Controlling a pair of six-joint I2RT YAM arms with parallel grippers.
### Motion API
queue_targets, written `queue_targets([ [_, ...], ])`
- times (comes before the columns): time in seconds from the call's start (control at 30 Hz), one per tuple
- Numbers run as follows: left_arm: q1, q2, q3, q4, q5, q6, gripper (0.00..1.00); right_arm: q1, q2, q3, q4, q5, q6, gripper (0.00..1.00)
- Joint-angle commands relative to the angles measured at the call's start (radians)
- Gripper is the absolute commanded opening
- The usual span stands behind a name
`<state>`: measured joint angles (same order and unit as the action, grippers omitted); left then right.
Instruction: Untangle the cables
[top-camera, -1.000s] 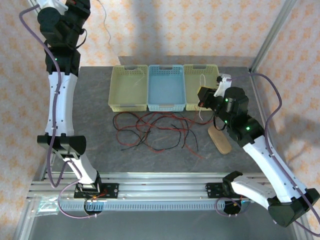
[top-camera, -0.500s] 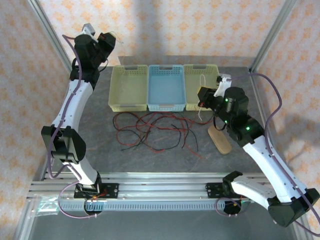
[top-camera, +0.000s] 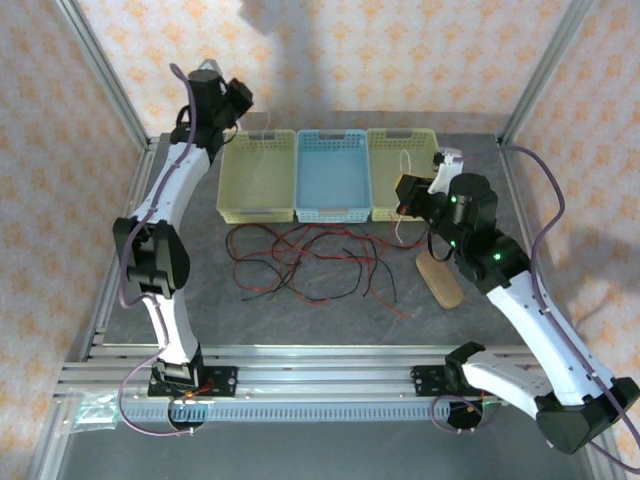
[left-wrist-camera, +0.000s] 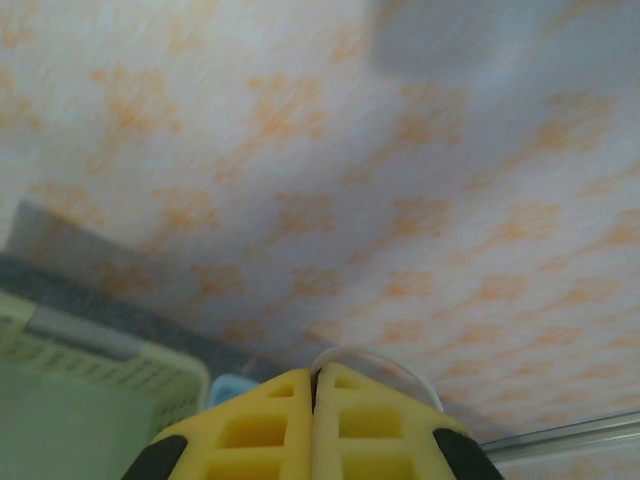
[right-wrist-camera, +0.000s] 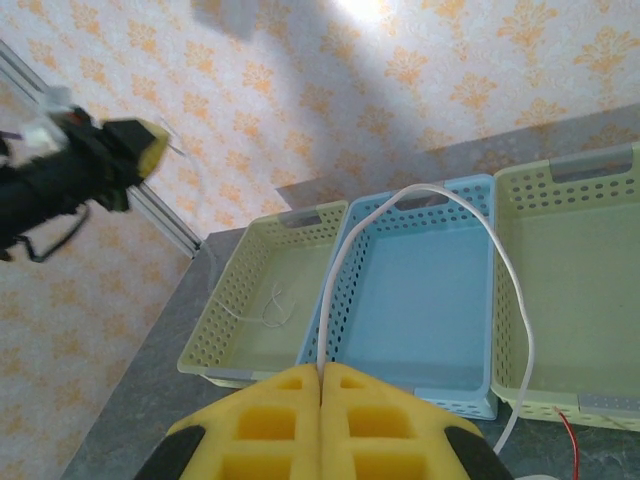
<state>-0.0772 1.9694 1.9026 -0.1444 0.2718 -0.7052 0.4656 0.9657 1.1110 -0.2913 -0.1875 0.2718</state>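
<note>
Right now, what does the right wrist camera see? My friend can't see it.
The right end effector, shut, pinches a white cable that loops up in front of a blue basket flanked by two pale yellow baskets. Orange-patterned wallpaper is behind.

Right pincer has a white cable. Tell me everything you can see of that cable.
The white cable is thin, smooth and floppy, like plastic-coated wire. The right pincer is shut on it, its yellow fingers pressed together. From there the cable arches up in one open loop in front of the blue basket, then drops down the right side. Its lower end cannot be made out.
</note>
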Motion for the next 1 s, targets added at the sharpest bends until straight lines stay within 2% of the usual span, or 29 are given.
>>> queue_targets([
  [0.0,0.002,0.028,-0.018,-0.055,-0.071,0.051,0.0,-0.001,-0.027,0.051,-0.014,0.004,-0.011,0.0],
  [0.1,0.001,0.055,-0.037,-0.058,-0.085,0.061,0.0,-0.001,-0.027,0.058,-0.013,0.004,-0.008,0.0],
  [0.13,0.001,0.064,-0.04,-0.063,-0.088,0.062,0.03,-0.001,-0.025,0.059,-0.013,0.004,-0.006,0.0],
  [0.27,0.006,0.072,-0.053,-0.073,-0.115,0.06,0.27,-0.001,-0.022,0.059,-0.013,-0.006,0.0,0.0],
  [0.33,0.013,0.061,-0.067,-0.078,-0.142,0.051,0.32,-0.001,-0.024,0.061,-0.013,-0.009,0.003,0.0],
  [0.4,0.025,0.045,-0.087,-0.092,-0.188,0.033,0.29,0.0,-0.025,0.064,-0.017,-0.007,0.001,0.0],
  [0.5,0.053,0.039,-0.099,-0.159,-0.265,-0.003,0.15,-0.001,-0.027,0.062,-0.02,-0.003,0.002,0.0],
  [0.57,0.069,0.036,-0.113,-0.172,-0.264,0.001,0.15,-0.001,-0.027,0.058,-0.019,-0.001,0.001,0.0],
  [0.73,0.051,-0.053,-0.214,-0.122,-0.219,0.087,0.24,0.001,0.014,0.073,-0.026,-0.048,-0.001,0.0],
  [0.97,0.013,-0.37,-0.488,-0.046,-0.239,0.168,0.41,0.084,0.148,0.169,-0.013,-0.028,-0.01,0.0],
])
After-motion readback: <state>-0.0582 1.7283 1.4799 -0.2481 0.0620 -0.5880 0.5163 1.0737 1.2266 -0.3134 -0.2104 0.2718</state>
